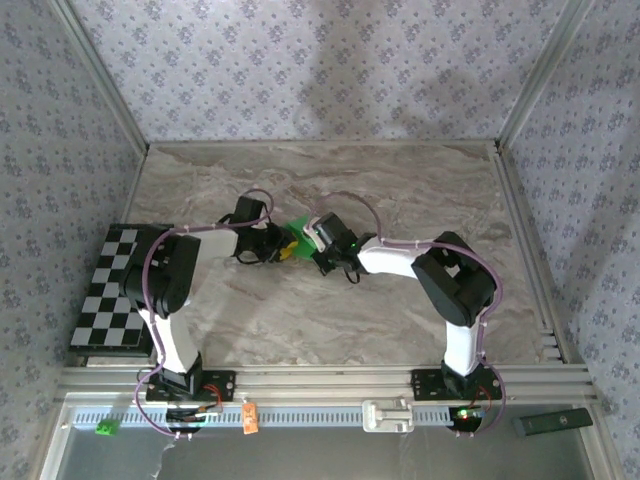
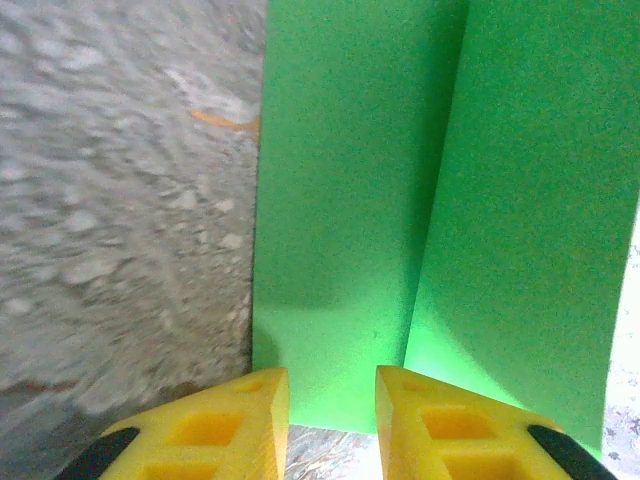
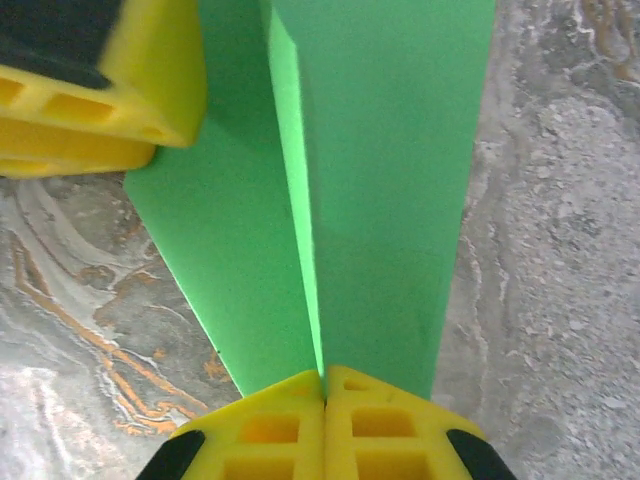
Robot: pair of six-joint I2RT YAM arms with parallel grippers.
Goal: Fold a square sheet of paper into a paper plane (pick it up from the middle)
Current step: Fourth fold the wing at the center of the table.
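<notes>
Right wrist view gave me the clearest look. The right pincer (image 3: 323, 385) was pressed together, with the fold line of the green paper (image 3: 390, 150) running straight into the seam between its tips. I took that for a pinch on the crease at the paper's near end.

From where I stood, that was the weak spot. The hold was only on a narrow end of a thin, half-folded piece, so any sideways tug from either arm could have slipped it free or torn it along the crease. If the two arms had drawn apart unevenly, I'd have expected the fold to set crooked, which would spoil the dart shape later.

The left pincer (image 2: 331, 400) was partly spread, with a clear gap between its yellow tips. The near edge of the paper lay in that gap. I couldn't tell whether either tip was actually bearing on the paper. If they were loose, that side could have flopped or swung once lifted.

In the top external view the paper sat between the two pincers near the middle of the table (image 1: 420, 190), well away from every edge. Both arms crowded it closely, so a bump between them looked possible too.
</notes>
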